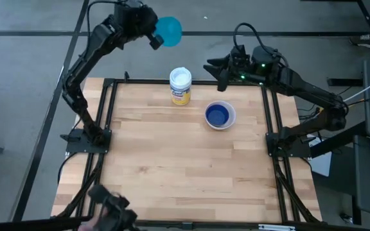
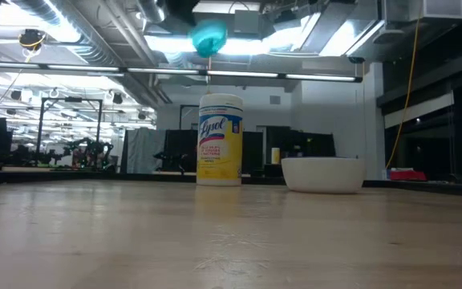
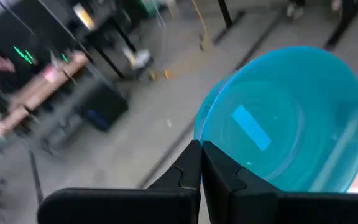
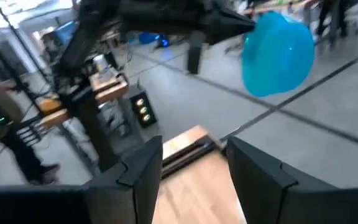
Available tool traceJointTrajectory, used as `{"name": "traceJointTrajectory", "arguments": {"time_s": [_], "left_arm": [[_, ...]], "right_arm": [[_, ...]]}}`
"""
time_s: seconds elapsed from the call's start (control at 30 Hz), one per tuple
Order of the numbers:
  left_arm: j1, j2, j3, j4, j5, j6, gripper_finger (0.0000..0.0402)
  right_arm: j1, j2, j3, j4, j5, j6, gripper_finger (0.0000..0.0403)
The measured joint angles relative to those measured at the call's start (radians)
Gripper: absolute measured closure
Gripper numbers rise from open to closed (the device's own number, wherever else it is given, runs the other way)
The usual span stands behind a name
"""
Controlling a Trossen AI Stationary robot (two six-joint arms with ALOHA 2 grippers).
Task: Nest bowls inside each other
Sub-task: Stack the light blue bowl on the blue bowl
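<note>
A teal bowl (image 1: 169, 30) hangs high in the air beyond the table's far edge, with my left gripper (image 1: 155, 40) shut on it. It also shows in the low view (image 2: 209, 36) and the right wrist view (image 4: 277, 53). A dark blue bowl (image 1: 218, 115) sits inside a white bowl (image 1: 229, 118), which rests on its base right of the table's middle. My right gripper (image 1: 214, 69) hovers open above the table's far right edge, holding nothing and pointing toward the teal bowl. My left gripper pinches the teal bowl's rim (image 3: 199, 132) between its two shut fingers (image 3: 190, 167). The bowl is lifted clear of the table and tilted on its side, its opening facing back toward the wrist.
An upright yellow-labelled container with a white lid (image 1: 180, 85) stands near the table's far edge, left of the white bowl. The black frame rail (image 1: 108, 115) runs around the wooden table top. The near half of the table is bare wood.
</note>
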Motion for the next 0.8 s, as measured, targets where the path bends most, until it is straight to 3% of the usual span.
{"name": "traceJointTrajectory", "arguments": {"time_s": [0.27,0.4,0.57,0.8], "left_arm": [[-0.185,0.001,0.051,0.121,-0.224,0.086,0.04],[-0.27,0.001,0.051,0.195,-0.258,0.106,0.04],[-0.327,0.001,0.051,0.2,-0.315,0.125,0.04],[-0.37,0.001,0.051,0.198,-0.345,0.151,0.04]], "right_arm": [[0.0,0.101,0.07,0.104,0.105,-0.082,0.0208],[0.002,0.169,0.151,0.088,0.138,-0.117,0.0196],[0.02,0.225,0.245,0.02,0.26,-0.169,0.0188],[0.039,0.242,0.283,-0.024,0.363,-0.184,0.0195]]}}
